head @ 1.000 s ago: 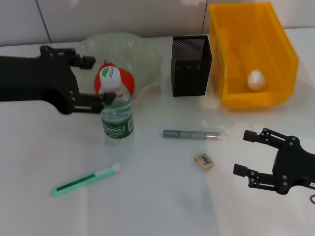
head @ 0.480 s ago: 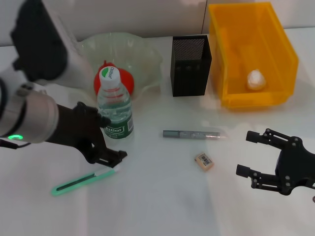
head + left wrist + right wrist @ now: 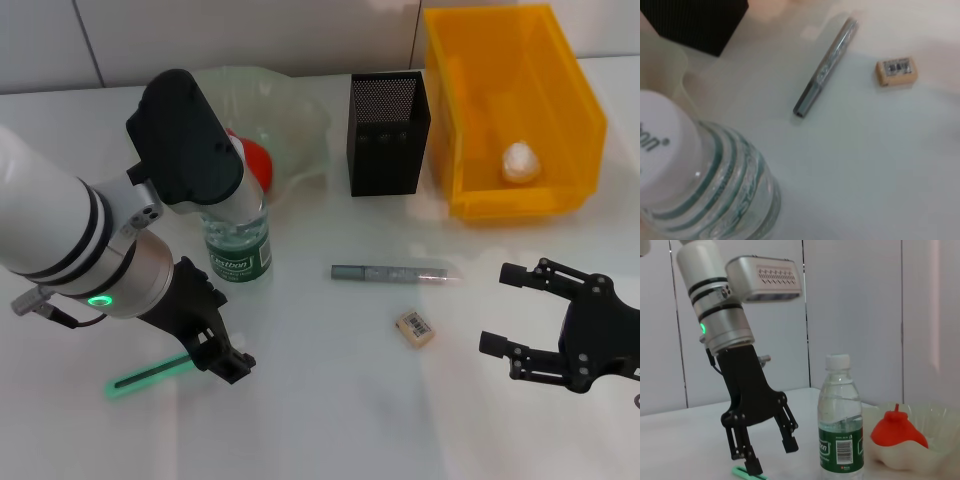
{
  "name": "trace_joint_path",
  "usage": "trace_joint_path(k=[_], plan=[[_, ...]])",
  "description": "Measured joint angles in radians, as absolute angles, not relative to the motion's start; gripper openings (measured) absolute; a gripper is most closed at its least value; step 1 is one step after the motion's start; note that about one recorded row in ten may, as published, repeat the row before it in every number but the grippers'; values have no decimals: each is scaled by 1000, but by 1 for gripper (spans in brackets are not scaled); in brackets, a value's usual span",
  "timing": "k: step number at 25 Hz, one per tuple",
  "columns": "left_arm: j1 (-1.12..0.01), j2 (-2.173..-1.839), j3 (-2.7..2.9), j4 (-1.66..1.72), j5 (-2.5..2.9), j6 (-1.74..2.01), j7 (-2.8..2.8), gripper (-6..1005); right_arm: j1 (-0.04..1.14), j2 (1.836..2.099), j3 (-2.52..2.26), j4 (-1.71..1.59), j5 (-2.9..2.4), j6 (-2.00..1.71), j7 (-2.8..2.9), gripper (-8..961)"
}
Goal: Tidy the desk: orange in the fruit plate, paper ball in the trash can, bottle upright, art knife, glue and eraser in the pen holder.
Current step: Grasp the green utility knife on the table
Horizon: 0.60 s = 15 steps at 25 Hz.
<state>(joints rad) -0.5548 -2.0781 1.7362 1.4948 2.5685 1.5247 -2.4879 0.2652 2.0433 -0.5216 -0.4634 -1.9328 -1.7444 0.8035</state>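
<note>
The bottle (image 3: pixel 238 250) stands upright in front of the fruit plate (image 3: pixel 300 120), which holds the orange (image 3: pixel 260 158). My left gripper (image 3: pixel 216 338) is open and points down just above the handle end of the green art knife (image 3: pixel 150 376). The right wrist view shows its open fingers (image 3: pixel 754 466) straddling the knife (image 3: pixel 746 472). The grey glue stick (image 3: pixel 394 272) and the eraser (image 3: pixel 415 328) lie mid-table. The pen holder (image 3: pixel 388 135) stands at the back. The paper ball (image 3: pixel 520 160) lies in the trash can (image 3: pixel 575 95). My right gripper (image 3: pixel 530 312) is open and empty at the front right.
My bulky left arm (image 3: pixel 70 235) hangs over the table's left side and hides part of the fruit plate. The left wrist view shows the bottle (image 3: pixel 700 190), the glue stick (image 3: pixel 825 75) and the eraser (image 3: pixel 896 71). A wall runs behind the table.
My left gripper has left the bottle's cap and swung forward and down to the art knife, the arm turning upright. The bottle stays standing. The right arm has barely moved.
</note>
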Motion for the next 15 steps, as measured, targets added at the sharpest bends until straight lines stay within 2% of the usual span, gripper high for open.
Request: trace_joint_path(k=[6, 15], plan=[[-608, -2079, 1732, 1367, 2588, 1492, -2486, 738, 268, 2043, -522, -463, -1933, -1742, 801, 815], [-618, -2079, 1733, 1320, 2624, 1483, -2480, 718, 268, 2045, -523, -463, -1941, -1741, 801, 815]])
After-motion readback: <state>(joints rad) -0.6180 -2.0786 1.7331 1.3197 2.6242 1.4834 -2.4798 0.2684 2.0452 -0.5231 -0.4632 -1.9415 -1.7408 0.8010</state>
